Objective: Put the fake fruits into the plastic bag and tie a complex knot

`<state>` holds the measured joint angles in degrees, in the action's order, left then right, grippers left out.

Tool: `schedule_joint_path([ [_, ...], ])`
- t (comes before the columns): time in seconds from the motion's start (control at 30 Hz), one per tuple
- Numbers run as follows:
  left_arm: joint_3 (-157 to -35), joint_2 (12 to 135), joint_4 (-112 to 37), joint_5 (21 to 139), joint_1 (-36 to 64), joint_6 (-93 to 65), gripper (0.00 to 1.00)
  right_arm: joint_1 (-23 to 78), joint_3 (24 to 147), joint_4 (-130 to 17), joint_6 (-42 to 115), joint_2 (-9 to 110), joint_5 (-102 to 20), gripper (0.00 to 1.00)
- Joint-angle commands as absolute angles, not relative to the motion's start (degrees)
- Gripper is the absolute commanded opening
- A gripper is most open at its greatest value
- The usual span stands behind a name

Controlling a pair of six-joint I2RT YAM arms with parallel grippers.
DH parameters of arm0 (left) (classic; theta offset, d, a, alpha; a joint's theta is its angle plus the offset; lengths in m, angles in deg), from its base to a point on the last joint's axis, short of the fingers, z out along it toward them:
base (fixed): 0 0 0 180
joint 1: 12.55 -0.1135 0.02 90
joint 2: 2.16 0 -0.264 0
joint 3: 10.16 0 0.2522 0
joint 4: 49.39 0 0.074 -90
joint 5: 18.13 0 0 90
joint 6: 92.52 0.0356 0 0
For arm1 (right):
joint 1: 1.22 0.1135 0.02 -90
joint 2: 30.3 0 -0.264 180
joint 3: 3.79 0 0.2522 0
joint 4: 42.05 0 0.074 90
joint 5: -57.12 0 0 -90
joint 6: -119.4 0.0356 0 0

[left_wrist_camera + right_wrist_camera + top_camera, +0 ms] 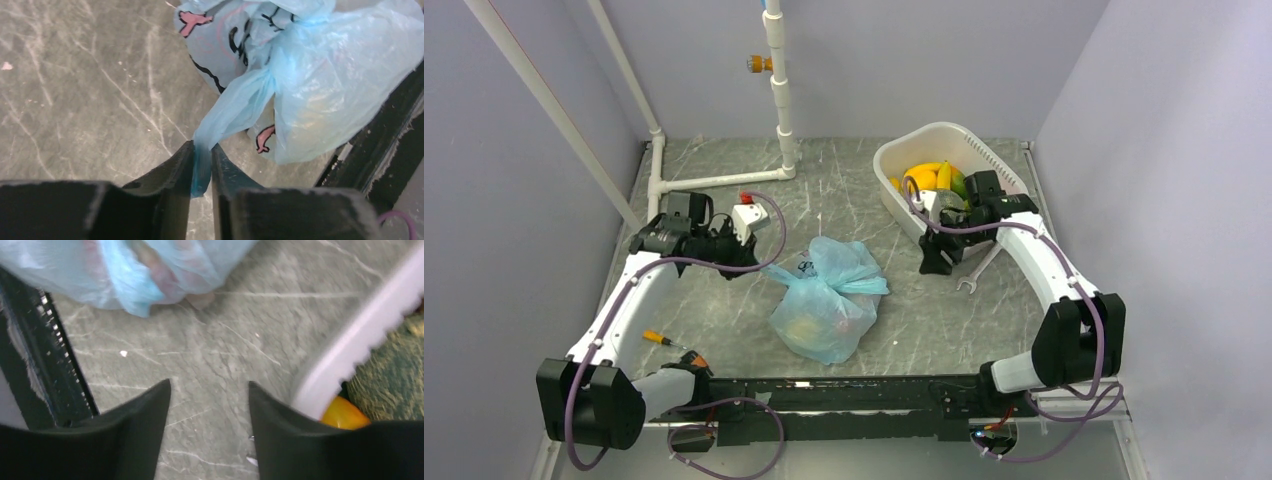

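Observation:
The light-blue plastic bag (824, 310) lies mid-table with fruit shapes showing through its film. Its top is gathered into a bunched twist (842, 284), with one tail pointing right and one left. My left gripper (749, 262) is shut on the left tail (235, 110), which runs between its jaws (202, 150) up to the bag (325, 85). My right gripper (936, 262) is open and empty (210, 385) above bare table, between the bag (135, 270) and the white basket (360, 345). Yellow and orange fake fruits (927, 178) and a green netted melon (395, 385) lie in the basket.
The white slotted basket (894, 160) stands at the back right. A metal wrench (979, 272) lies beside my right gripper. An orange-handled tool (659, 338) lies near the left arm's base. A white pipe frame (724, 180) stands at the back left. A black rail (844, 385) runs along the near edge.

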<state>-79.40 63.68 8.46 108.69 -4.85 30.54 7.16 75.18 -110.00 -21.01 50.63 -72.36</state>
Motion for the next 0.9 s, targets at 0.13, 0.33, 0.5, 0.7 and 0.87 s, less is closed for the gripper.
schedule_joint_path([
  [0.13,-77.5,59.9,11.0,113.5,-4.6,37.3,0.51,19.7,75.7,-105.6,-11.1,47.8,-75.9,0.89],
  [0.33,-78.6,61.9,13.5,113.6,-4.6,41.2,0.67,28.2,71.9,-95.5,-7.7,49.9,-68.8,0.78],
  [0.5,-77.9,62.6,11.6,111.5,-4.6,39.8,0.67,32.2,70.2,-92.6,-8.3,52.1,-65.3,0.74],
  [0.7,-76.5,63.8,9.6,109.4,-4.6,39.2,0.66,35.6,66.0,-90.4,-10.6,53.1,-64.5,0.58],
  [0.87,-76.0,64.5,10.3,110.1,-4.6,40.8,0.63,36.0,65.0,-89.8,-11.2,50.8,-64.4,0.42],
])
